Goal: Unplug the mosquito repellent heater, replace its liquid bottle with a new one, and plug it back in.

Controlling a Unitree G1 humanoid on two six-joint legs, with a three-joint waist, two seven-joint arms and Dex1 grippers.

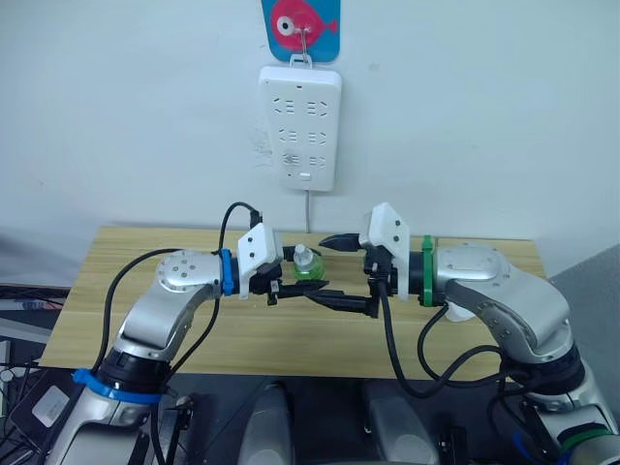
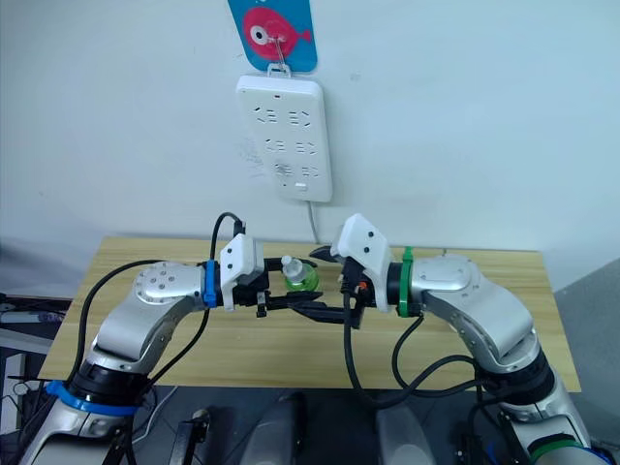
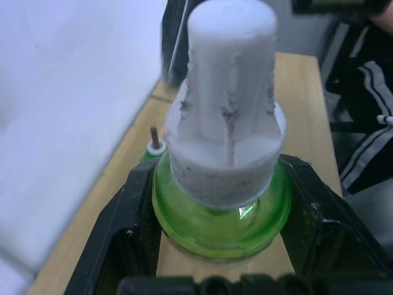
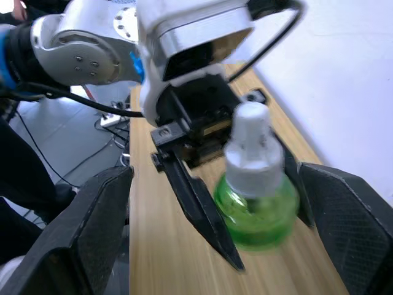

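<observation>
1. Head views: the left gripper point(image 1: 302, 287) has its jaws clamped around a green liquid bottle point(image 1: 307, 265) with a white cap, held up over the wooden counter point(image 1: 291, 334). The right gripper point(image 1: 337, 271) faces it with jaws spread wide and nothing in them. The power strip point(image 1: 300, 126) on the wall has every socket free, and the mosquito repellent heater is partly hidden by the right arm, so it looks unplugged and on the counter at the right.
2. Left wrist view: the bottle's green belly sits snug between the black fingers point(image 3: 116, 227). A second bottle point(image 3: 153, 147) with a bare wick pokes up behind it, mostly hidden.
3. Right wrist view: the open jaws frame the bottle, not touching it.

My guess: we're mid bottle swap. Next move needs the right jaws closing on the bottle to take it from the left gripper.
</observation>
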